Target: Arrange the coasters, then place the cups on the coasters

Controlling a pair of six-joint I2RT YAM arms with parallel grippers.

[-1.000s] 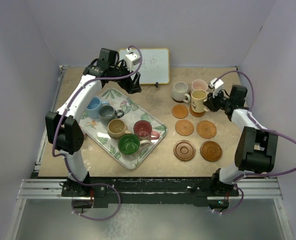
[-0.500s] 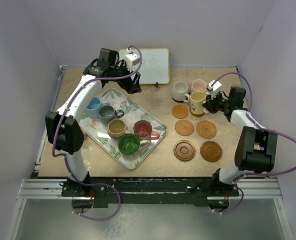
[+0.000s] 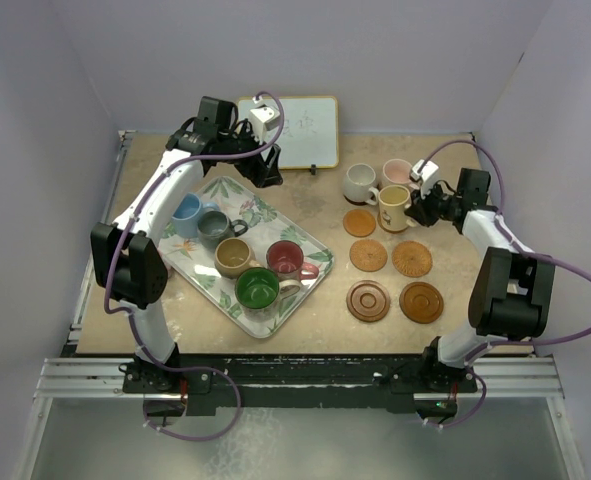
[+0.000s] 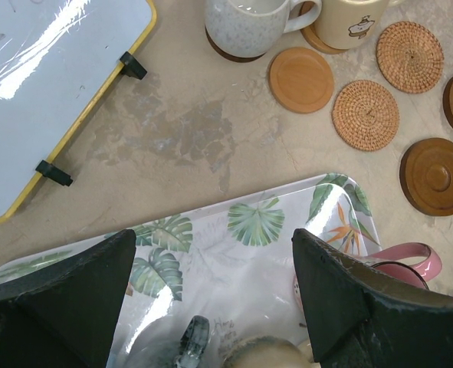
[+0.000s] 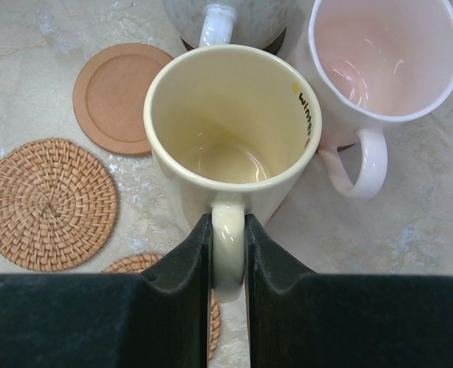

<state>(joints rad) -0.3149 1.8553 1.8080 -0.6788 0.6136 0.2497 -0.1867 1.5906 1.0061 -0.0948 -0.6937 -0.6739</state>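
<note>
Between the outstretched right gripper's (image 5: 228, 230) tips, the yellow cup's (image 5: 226, 149) handle is being pinched; the left gripper (image 4: 215, 257) is being held open.

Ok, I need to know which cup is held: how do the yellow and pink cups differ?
The yellow cup is pale yellow with dark lettering near its rim; the pink cup is plain pink. The yellow cup's handle is clamped in the jaws of the right gripper; the pink cup's handle is free. Both stand upright and empty.
</note>
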